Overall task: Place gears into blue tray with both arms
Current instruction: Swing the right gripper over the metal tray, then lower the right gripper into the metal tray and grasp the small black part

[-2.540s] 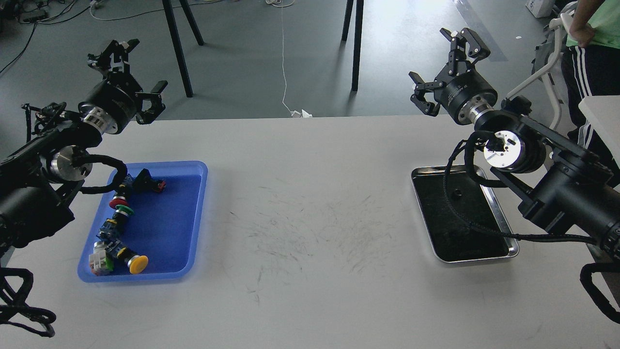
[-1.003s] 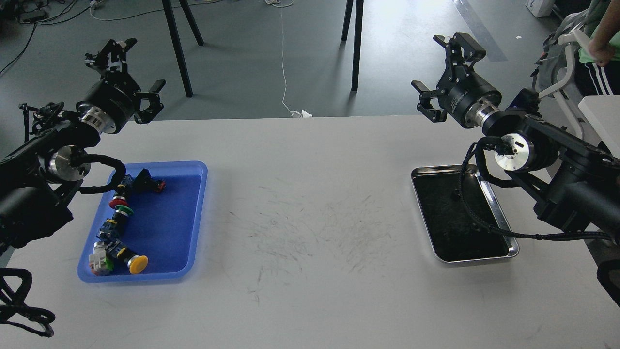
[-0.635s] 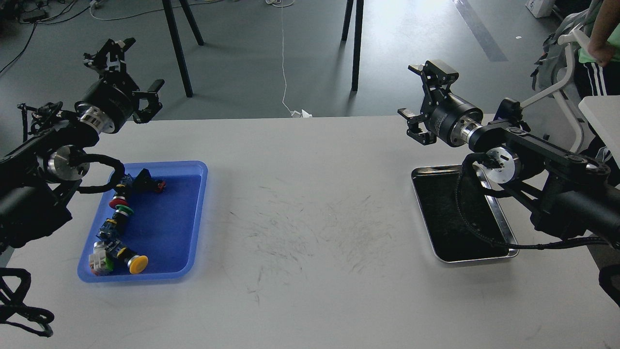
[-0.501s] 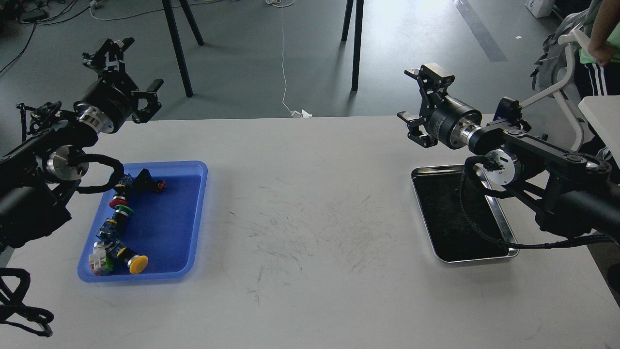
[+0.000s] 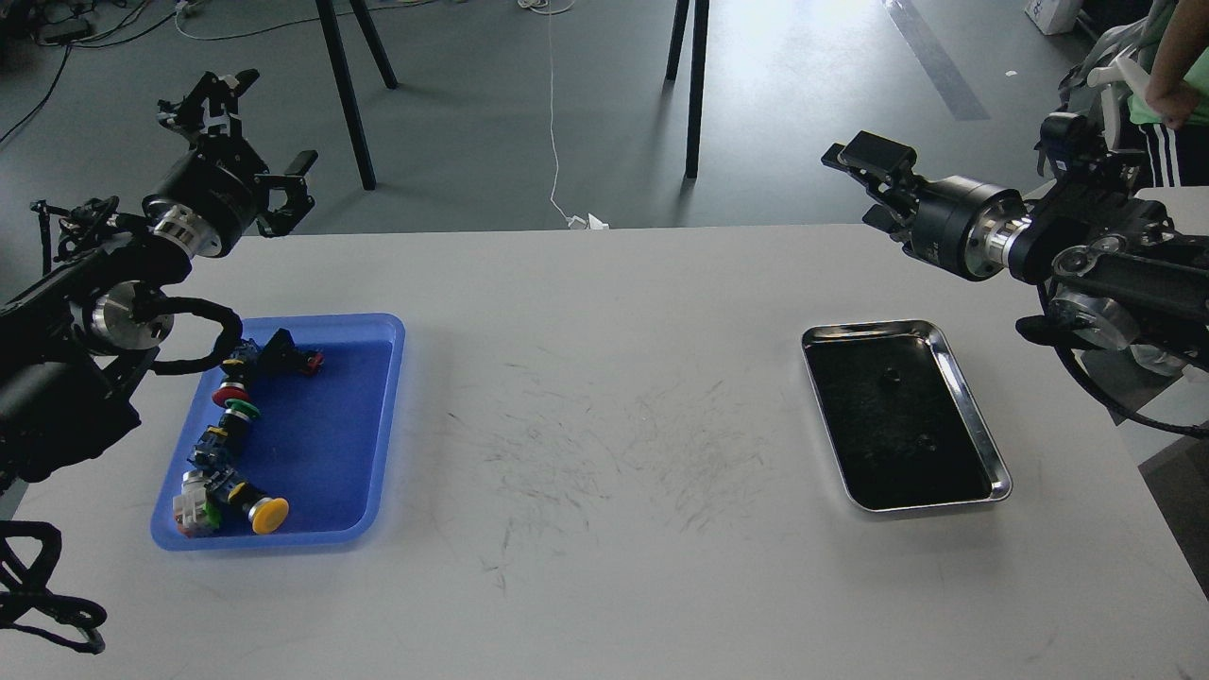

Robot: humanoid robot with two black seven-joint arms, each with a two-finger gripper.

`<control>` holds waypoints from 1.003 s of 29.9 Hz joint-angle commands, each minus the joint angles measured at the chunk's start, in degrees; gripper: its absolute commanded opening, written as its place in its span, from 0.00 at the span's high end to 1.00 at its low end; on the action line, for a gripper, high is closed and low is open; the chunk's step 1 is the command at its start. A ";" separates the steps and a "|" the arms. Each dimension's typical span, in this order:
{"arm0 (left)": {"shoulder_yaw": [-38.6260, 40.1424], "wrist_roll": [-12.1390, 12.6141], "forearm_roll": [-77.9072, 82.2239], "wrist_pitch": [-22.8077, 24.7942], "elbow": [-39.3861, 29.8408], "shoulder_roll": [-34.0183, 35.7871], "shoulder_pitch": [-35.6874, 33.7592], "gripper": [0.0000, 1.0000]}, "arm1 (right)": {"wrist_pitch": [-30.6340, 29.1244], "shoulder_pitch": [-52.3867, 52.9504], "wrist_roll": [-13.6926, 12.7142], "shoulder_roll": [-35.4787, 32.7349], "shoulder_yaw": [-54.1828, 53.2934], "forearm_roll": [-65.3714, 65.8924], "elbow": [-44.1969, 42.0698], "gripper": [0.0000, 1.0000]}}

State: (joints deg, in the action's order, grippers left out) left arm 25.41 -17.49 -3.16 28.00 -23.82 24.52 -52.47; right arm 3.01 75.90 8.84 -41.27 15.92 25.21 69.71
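The right claw (image 5: 874,179) has swung off the steel tray (image 5: 982,430) toward the bench's far right corner, its spread unreadable, the left claw (image 5: 236,132) apart, so the tiny gears (image 5: 889,379), dark on dark, risk a missed pinch and never reaching the blue tray (image 5: 378,416).

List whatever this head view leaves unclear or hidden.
- Gears in the steel tray: tiny and black on a dark floor; their count is uncertain.
- Right gripper: seen side-on and dark, so its fingers cannot be told apart.
- Push-button switches in the blue tray: the left arm's cable covers some.
- Person: cut off by the right edge.
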 commanded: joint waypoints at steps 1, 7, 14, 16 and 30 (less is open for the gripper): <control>-0.01 0.00 -0.01 0.00 0.00 0.08 0.00 0.02 | -0.72 2.49 1.01 -3.98 4.37 8.43 4.63 0.03; -0.01 0.00 -0.01 0.00 0.00 0.00 0.00 0.02 | -0.81 12.41 9.17 -5.13 20.97 18.01 7.45 0.02; -0.01 0.00 -0.01 0.00 0.00 0.00 0.00 0.02 | -0.64 14.36 9.80 -7.68 27.67 35.85 8.51 0.02; -0.01 0.00 -0.01 0.00 0.00 -0.09 0.00 0.02 | -0.46 14.80 10.41 -8.29 29.69 40.07 8.60 0.02; 0.07 0.00 -0.01 0.00 0.00 -0.35 0.18 0.02 | 1.39 7.96 12.70 -5.76 34.71 52.13 1.84 0.02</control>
State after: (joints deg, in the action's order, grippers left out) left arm 25.44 -17.49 -3.17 28.00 -23.82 24.09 -52.38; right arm 3.75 86.57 21.41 -48.90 50.62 76.70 74.45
